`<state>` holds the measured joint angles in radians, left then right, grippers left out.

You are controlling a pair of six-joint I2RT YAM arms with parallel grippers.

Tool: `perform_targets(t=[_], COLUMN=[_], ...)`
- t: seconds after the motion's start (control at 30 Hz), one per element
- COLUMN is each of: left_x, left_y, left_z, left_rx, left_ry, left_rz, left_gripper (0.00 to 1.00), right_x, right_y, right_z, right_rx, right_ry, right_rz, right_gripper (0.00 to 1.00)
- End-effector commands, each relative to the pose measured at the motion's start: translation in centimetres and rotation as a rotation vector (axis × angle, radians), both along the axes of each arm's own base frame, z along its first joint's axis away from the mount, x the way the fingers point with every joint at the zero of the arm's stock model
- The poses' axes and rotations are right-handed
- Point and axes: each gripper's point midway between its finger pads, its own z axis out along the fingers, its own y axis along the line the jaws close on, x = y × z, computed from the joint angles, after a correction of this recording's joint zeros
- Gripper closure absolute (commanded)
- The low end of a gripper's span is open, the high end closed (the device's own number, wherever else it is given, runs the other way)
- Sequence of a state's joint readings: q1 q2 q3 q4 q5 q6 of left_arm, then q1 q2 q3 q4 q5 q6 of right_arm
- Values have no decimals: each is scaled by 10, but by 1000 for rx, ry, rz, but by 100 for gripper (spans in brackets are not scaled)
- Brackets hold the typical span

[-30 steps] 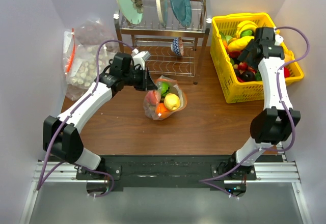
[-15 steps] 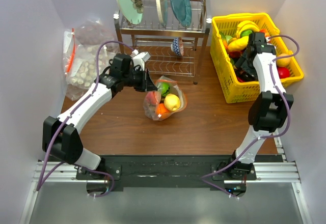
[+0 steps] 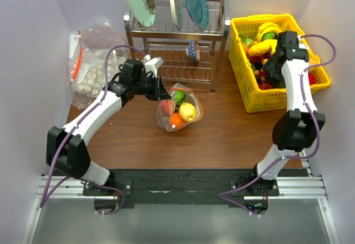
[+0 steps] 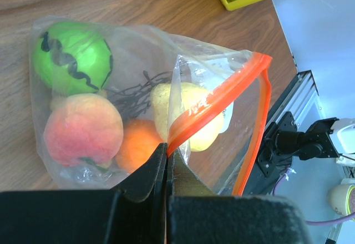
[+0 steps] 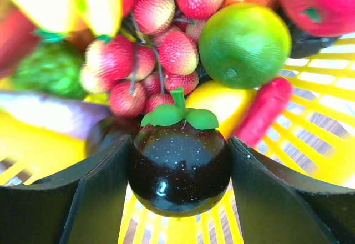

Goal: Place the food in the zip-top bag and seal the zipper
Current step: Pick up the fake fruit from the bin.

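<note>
Motion in the last second belongs to the right arm alone. Its jaws hung wide above the yellow plastic basket (image 3: 288, 102) to the right of the metal dish rack (image 3: 177, 33). They have since shifted among the toy produce and drawn partway in. In the right wrist view both fingers (image 5: 100, 188) now press the flanks of a dark purple toy mangosteen with a green leaf cap (image 5: 180, 172), which sits squarely between them. I judge that another piece is being picked for the bag, so sealing is not yet due.

The left arm has not stirred. The left jaws stay pinched fully together on the rim of the clear crinkly zip-top bag (image 3: 178, 108), right at its orange-red zipper strip (image 4: 222, 97), and they hold the mouth lifted and gaping. The strip loops away from that pinch.

The bag rests on the brown wooden table (image 3: 222, 138) just in front of the rack. It already holds a green ball (image 4: 72, 58), a pink peach (image 4: 83, 130), an orange (image 4: 141, 150) and a pale yellow fruit (image 4: 194, 111). The open mouth lies well apart from the right jaws, so the mangosteen needs a long carry to it.
</note>
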<state>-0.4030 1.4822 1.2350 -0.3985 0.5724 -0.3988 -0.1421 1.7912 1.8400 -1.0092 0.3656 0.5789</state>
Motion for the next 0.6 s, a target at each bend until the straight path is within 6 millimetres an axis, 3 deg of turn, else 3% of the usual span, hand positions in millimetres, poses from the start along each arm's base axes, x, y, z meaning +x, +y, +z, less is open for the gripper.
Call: perform_targets(t=[0.0, 0.07, 0.13, 0.27, 0.57], left_x=[3, 3, 4, 5, 9], left_y=[3, 3, 3, 3, 2], left_z=[7, 6, 6, 5, 3], left_rx=[-10, -8, -8, -5, -1], left_ry=[-59, -58, -59, -53, -47], left_rz=[-13, -12, -10, -7, 0], left_gripper=[100, 100, 100, 100, 100], right_x=[-3, -4, 7, 7, -24], right_y=[8, 14, 40, 87, 186], right_z=[68, 86, 95, 116, 135], right_rx=[-10, -9, 62, 194, 470], right_ry=[-187, -245, -315, -426, -501], right_rz=[44, 101, 244, 485, 872], right_gripper=[39, 43, 44, 47, 49])
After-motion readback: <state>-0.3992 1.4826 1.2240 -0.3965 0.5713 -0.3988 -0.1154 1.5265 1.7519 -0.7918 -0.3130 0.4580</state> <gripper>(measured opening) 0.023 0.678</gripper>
